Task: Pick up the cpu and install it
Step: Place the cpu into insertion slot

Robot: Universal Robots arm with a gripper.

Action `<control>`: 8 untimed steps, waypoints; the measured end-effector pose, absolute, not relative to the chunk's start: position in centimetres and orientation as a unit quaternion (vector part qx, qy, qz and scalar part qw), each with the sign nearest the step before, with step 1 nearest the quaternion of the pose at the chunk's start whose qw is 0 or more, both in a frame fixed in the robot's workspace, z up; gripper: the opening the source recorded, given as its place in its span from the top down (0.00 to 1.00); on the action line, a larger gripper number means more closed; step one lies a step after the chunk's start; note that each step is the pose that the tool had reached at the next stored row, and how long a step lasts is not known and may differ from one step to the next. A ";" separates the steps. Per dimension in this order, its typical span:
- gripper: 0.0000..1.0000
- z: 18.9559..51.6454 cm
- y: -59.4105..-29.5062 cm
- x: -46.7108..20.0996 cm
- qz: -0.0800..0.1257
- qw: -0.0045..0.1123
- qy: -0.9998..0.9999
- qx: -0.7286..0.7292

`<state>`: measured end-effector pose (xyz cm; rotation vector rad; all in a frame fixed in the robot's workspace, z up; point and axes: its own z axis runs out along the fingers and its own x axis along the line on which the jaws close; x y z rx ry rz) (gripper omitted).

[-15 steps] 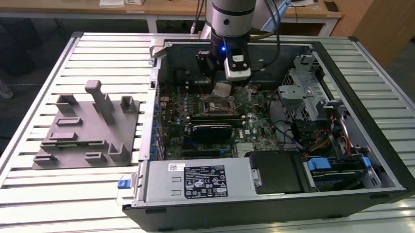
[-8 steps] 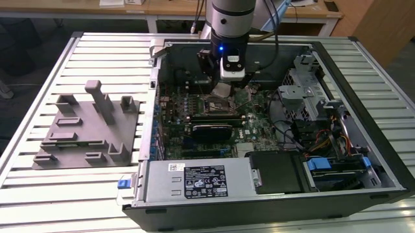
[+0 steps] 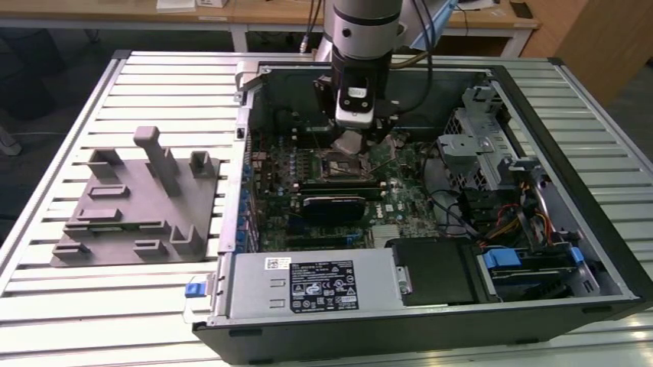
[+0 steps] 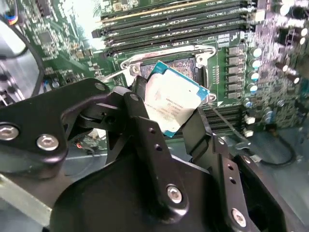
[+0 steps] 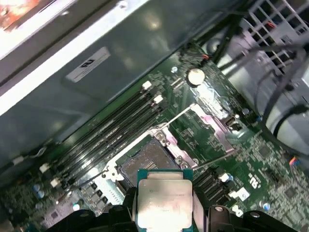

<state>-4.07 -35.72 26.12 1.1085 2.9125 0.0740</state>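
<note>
Holding the cpu (image 4: 170,101) clamped between its two black fingers (image 4: 147,130), the gripper (image 4: 166,108) hangs over the motherboard (image 3: 403,202) inside the open computer case (image 3: 531,99). I note the chip is tilted, its pale top towards the second wrist view, above the open socket (image 4: 190,65) and not seated in it. The grey fixture (image 3: 133,206) stands on the slatted table (image 3: 173,92), at the exterior view's left of the case.

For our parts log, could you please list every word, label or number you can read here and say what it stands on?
No text reads clearly enough to quote.
On the cpu, held in the gripper: faint print lines, blurred.
On the power supply label: print too small.
On the case sticker: a mark, blurred.
On the motherboard: white markings, too small.
</note>
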 end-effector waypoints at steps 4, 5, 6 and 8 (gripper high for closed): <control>0.46 26.1 -35.7 -4.1 0.023 0.013 0.921 0.389; 0.46 26.1 -35.7 -4.1 0.023 0.013 0.917 0.397; 0.46 26.1 -35.7 -4.1 0.023 0.013 0.914 0.406; 0.46 26.1 -35.7 -4.1 0.023 0.014 0.906 0.423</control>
